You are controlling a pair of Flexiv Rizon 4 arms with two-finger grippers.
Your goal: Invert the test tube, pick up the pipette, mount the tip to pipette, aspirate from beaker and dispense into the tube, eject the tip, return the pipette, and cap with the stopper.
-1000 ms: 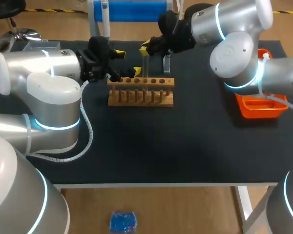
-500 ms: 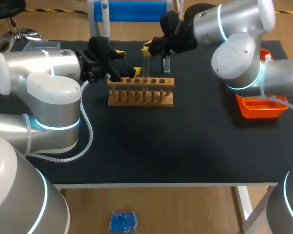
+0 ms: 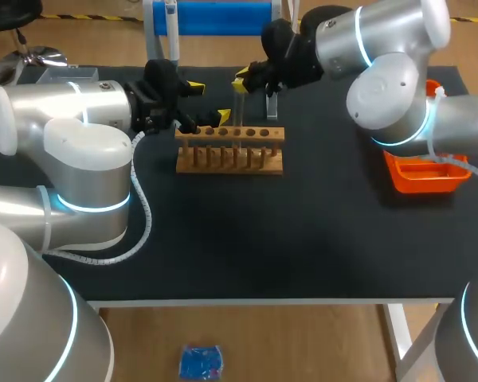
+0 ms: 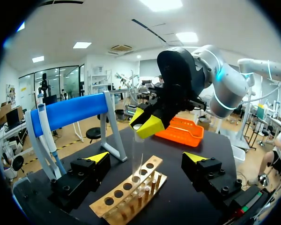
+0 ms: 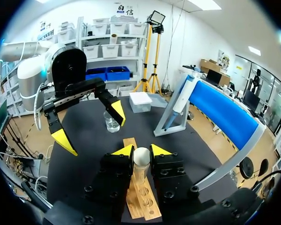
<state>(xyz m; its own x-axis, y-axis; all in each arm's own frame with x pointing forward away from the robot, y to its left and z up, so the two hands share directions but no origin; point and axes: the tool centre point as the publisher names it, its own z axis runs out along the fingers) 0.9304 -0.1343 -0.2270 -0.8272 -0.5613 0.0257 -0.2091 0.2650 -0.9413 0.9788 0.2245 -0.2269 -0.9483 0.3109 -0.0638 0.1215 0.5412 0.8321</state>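
Right fingers (image 5: pixel 124 151) pinch the test tube (image 4: pixel 138 154) upright over the wooden rack (image 3: pixel 231 156), left fingers (image 4: pixel 97 158) gaping alongside, and any tilt here and glass could snag a hole's rim and slip.

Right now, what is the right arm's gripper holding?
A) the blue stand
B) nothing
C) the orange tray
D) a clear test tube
D: in the right wrist view, both yellow-tipped fingers of the right gripper press on the test tube, which is held upright over the wooden rack.
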